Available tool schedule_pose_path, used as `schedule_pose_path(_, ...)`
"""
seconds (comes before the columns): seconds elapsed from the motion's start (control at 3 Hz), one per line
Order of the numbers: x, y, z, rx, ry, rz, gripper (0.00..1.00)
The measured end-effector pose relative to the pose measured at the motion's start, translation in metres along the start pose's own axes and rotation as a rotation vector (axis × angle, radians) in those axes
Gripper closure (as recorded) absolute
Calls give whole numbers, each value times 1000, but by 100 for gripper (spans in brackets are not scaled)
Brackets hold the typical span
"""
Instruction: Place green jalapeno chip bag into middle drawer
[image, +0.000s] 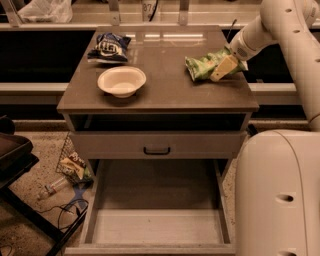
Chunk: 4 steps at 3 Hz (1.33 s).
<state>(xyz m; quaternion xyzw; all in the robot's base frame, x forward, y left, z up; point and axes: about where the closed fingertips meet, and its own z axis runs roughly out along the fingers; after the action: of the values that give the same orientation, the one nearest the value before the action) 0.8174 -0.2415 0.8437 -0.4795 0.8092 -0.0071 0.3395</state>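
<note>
Three objects lie on the table (165, 97). At far left is a dark blue chip bag (109, 47), whose pale print is too small to read. Next comes a white bowl (121, 81), unmarked. At right, near the side edge, the green jalapeno chip bag (202, 66) lies flat on the table, crinkled, its print also illegible. The end effector (225, 67) rests against the bag's right end; whether it has closed on the bag cannot be told from this view. A small tag on the rail behind the table (148, 7) possibly reads "87".

Below the tabletop, a closed drawer front (115, 145) carries a black handle (157, 150). Beneath it the middle drawer (157, 227) stands pulled out, its pale floor bare.

Handling, as a judgement: the bag is likely very light, soft and air-filled, with slippery foil and brittle contents. A firm squeeze across the middle would crush the chips. A pinch on the flat crimped end seam, or a gentle hold across a narrow side, gives a safer purchase. Once lifted, the bag may sag and swing.
</note>
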Motion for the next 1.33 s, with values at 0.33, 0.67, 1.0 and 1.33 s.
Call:
schedule_pose_path(0.33, -2, 2, 8, -14, -10, 2, 38)
schedule_pose_path(0.67, -2, 4, 12, -19, -9, 2, 61)
schedule_pose_path(1.0, -2, 4, 13, -21, -9, 1, 85)
schedule_pose_path(1.33, -2, 6, 17, -26, -7, 1, 100)
